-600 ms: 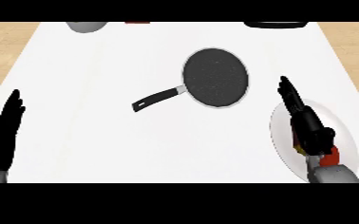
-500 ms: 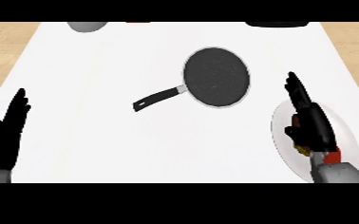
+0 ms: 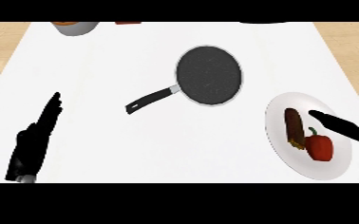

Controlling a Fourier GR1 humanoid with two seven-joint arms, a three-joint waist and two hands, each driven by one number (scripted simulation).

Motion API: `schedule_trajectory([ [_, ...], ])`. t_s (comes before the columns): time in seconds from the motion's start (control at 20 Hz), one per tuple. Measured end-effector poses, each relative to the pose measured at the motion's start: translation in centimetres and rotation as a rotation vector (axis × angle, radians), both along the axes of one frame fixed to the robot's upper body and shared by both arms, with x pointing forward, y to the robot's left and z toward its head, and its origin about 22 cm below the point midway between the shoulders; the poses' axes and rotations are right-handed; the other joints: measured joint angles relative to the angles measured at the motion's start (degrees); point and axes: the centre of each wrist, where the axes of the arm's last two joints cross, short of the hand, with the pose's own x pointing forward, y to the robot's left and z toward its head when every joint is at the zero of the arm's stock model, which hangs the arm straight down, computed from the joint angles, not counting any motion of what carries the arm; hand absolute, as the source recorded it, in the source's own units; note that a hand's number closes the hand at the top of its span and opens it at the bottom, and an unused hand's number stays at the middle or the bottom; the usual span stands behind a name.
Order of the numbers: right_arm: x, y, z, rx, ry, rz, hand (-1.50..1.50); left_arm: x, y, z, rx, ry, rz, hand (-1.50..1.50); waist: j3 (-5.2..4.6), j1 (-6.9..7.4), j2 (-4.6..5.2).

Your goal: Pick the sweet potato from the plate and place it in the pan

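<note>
The sweet potato (image 3: pixel 293 125), a long brown piece, lies on the white plate (image 3: pixel 314 170) at the right edge of the counter. A red bell pepper (image 3: pixel 320 146) sits just below it on the same plate. The black pan (image 3: pixel 209 75) rests mid-counter, its handle (image 3: pixel 149 100) pointing to the lower left. My right hand (image 3: pixel 336 124) enters from the right edge with one straight finger over the plate, its tip just right of the sweet potato and holding nothing. Resting at the lower left, my left hand (image 3: pixel 35 142) is open.
A grey bowl (image 3: pixel 73 27) stands at the back left, with a small red item (image 3: pixel 126 23) beside it at the back edge. A dark object (image 3: pixel 266 22) is cut off at the back right. Wooden floor shows past both side edges of the counter.
My right hand has drawn back to the right, uncovering the sweet potato and the pepper. The left hand has shifted slightly inward.
</note>
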Motion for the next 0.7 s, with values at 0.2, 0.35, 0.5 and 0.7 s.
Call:
schedule_trajectory([
  [0.2,-2.9,-1.5,0.2,-0.091,0.163,-0.126,-1.50,-0.3,-0.9,-0.2,-0.011,0.012,-0.044,0.00,-0.01,0.68,-0.08],
  [0.35,-4.0,-2.3,1.8,-0.184,0.312,-0.130,-1.50,-0.3,-1.5,-0.3,-0.013,0.011,-0.061,0.00,-0.01,1.33,0.03],
  [0.5,-4.1,-1.4,3.8,-0.224,0.443,-0.095,-1.50,0.1,-2.4,-0.2,-0.014,0.005,-0.072,0.00,0.06,1.91,0.11],
  [0.7,-2.7,0.8,7.6,-0.230,0.582,-0.023,-1.50,0.1,-2.9,-0.3,-0.019,0.009,-0.091,0.00,0.18,3.05,0.22],
])
